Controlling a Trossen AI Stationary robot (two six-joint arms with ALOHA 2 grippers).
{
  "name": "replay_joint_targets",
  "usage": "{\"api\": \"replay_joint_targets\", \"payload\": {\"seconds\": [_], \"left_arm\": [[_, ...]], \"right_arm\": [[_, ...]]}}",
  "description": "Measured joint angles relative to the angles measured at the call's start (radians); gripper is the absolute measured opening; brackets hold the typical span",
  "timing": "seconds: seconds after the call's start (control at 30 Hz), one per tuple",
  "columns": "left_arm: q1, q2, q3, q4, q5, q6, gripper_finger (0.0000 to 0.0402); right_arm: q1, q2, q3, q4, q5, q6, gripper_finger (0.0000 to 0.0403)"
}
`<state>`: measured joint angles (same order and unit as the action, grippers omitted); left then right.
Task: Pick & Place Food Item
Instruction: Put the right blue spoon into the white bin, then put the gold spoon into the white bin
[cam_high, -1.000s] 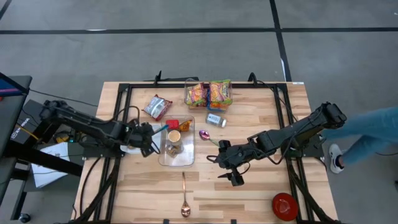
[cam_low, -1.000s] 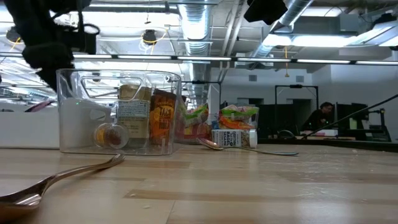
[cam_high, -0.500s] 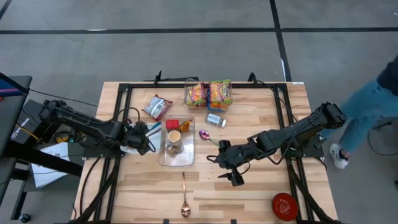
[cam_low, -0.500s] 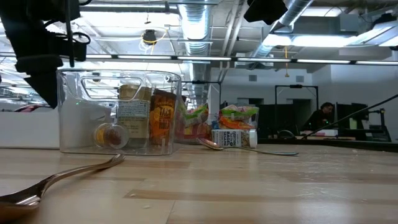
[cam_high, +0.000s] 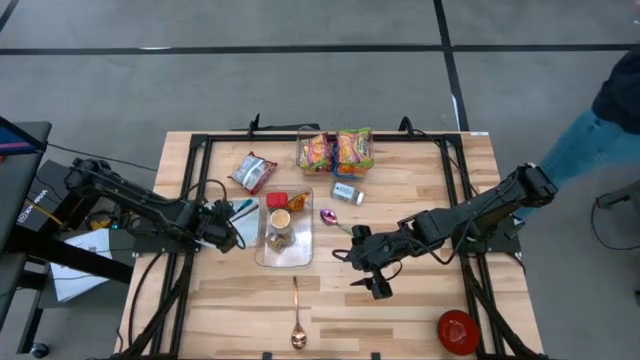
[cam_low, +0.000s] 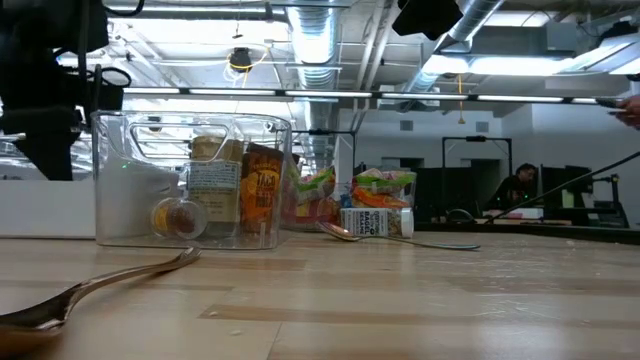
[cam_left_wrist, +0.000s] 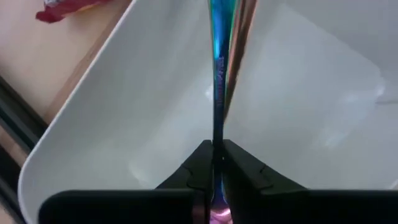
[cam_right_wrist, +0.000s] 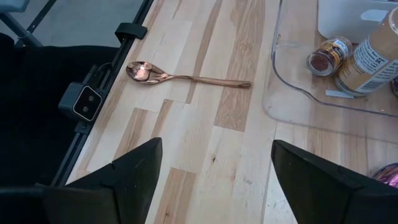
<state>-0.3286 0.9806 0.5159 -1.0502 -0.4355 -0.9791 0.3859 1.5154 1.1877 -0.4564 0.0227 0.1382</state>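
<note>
High view: left end effector (cam_high: 222, 222) is backing away from the clear bin (cam_high: 284, 255) holding the food items.
Left wrist view: it is pinching an iridescent utensil handle (cam_left_wrist: 219, 74), probably over a white bowl (cam_left_wrist: 112, 124).
Right wrist view: right end effector (cam_right_wrist: 214, 171) is waiting wide, empty.

A copper spoon (cam_right_wrist: 186, 76) lies near an iridescent blue utensil (cam_left_wrist: 217, 74).

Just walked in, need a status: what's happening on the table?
The left gripper is at the table's left side, over a white bowl, jaws pinched on the handle of an iridescent utensil. The right gripper hovers open over bare wood right of the clear bin, holding nothing. A copper spoon lies untouched near the front edge.
</note>
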Motion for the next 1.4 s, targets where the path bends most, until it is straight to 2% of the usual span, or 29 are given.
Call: {"api": "replay_joint_targets", "payload": {"seconds": [0.4,0.53,0.63,0.8,0.97,1.2,1.33,1.4], "left_arm": [[-0.020,-0.022,0.012,0.038,-0.004,0.046,0.0135],[-0.056,-0.062,0.068,0.047,-0.023,0.103,0.0158],[-0.091,-0.111,0.113,0.114,-0.031,0.166,0.0165],[-0.165,-0.194,0.119,0.417,0.019,0.351,0.0167],[-0.262,-0.190,0.084,0.780,0.063,0.594,0.0164],[-0.346,-0.010,0.060,1.153,0.066,0.925,0.0176],[-0.344,0.139,0.060,1.285,0.064,1.070,0.0194],[-0.345,0.211,0.060,1.297,0.067,1.102,0.0205]], "right_arm": [[-0.001,0.000,0.000,0.000,0.000,-0.006,0.0295],[-0.001,0.000,0.000,0.004,0.000,-0.007,0.0295],[-0.002,0.000,0.000,0.006,0.000,-0.007,0.0295],[-0.002,0.000,0.000,0.007,0.000,-0.007,0.0295],[0.005,0.000,0.000,-0.001,0.000,0.026,0.0295],[0.036,0.000,0.000,-0.004,0.000,0.076,0.0295],[0.055,0.000,0.000,-0.014,0.002,0.128,0.0295],[0.066,0.000,0.000,-0.017,0.006,0.151,0.0295]]}}
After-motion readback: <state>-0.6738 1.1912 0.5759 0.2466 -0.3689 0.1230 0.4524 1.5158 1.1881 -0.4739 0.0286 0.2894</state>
